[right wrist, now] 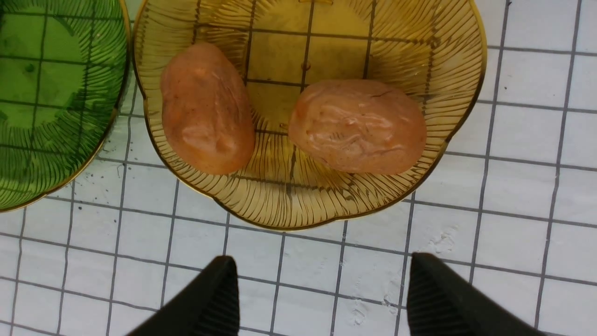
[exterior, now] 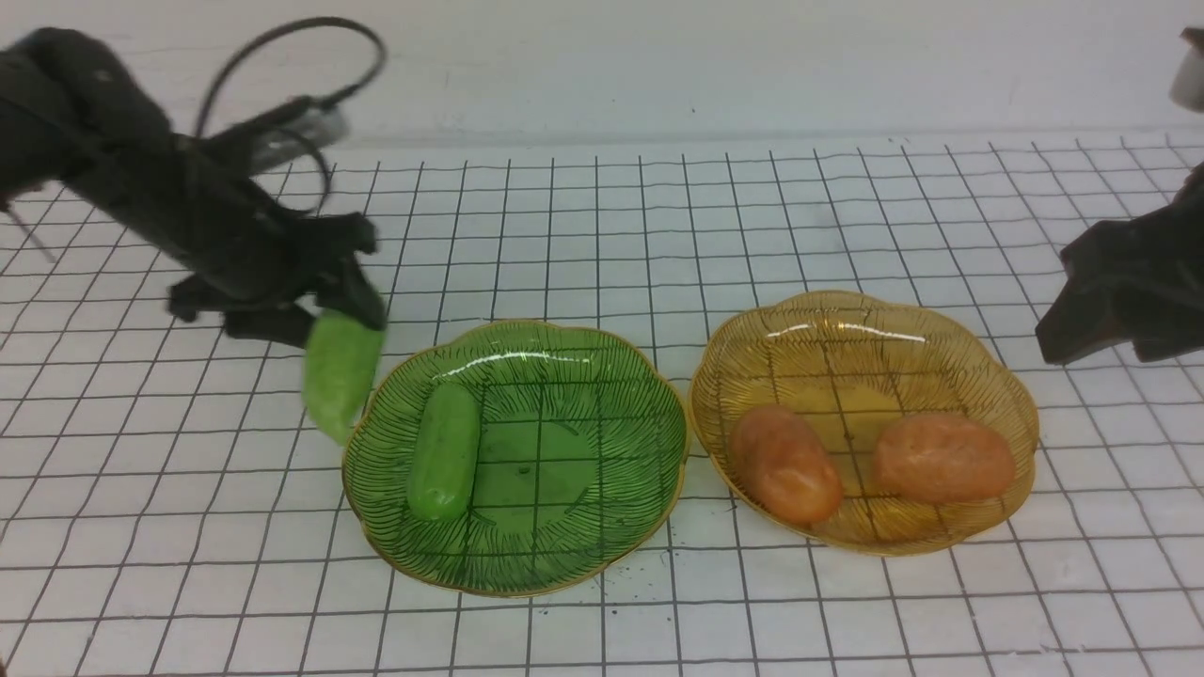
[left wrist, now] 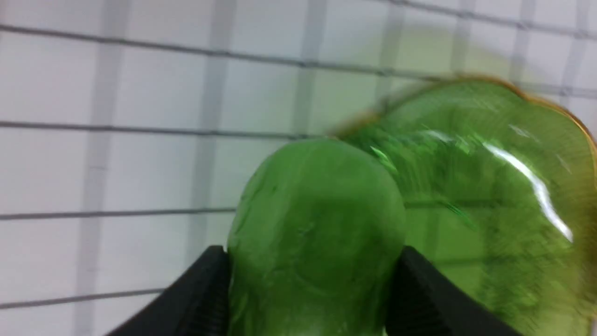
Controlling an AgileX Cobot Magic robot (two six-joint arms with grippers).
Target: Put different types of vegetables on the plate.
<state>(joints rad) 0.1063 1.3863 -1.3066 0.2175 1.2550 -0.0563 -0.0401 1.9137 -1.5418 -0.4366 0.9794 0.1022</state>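
Note:
My left gripper (exterior: 324, 315) is shut on a light-green cucumber (exterior: 339, 374) and holds it hanging in the air just left of the green plate (exterior: 583, 527). In the left wrist view the cucumber (left wrist: 317, 224) sits between the two black fingers (left wrist: 205, 289), with the green plate's rim (left wrist: 494, 154) behind it. A second cucumber (exterior: 444, 451) lies in the green plate. Two orange-brown potatoes (exterior: 785, 463) (exterior: 943, 458) lie in the amber plate (exterior: 847, 329). My right gripper (right wrist: 322, 266) is open and empty above the mat beside the amber plate (right wrist: 289, 205); its arm (exterior: 1119, 282) is at the right edge.
A white mat with a black grid (exterior: 602, 235) covers the table. The two plates stand side by side, nearly touching. A white wall (exterior: 658, 66) runs along the back.

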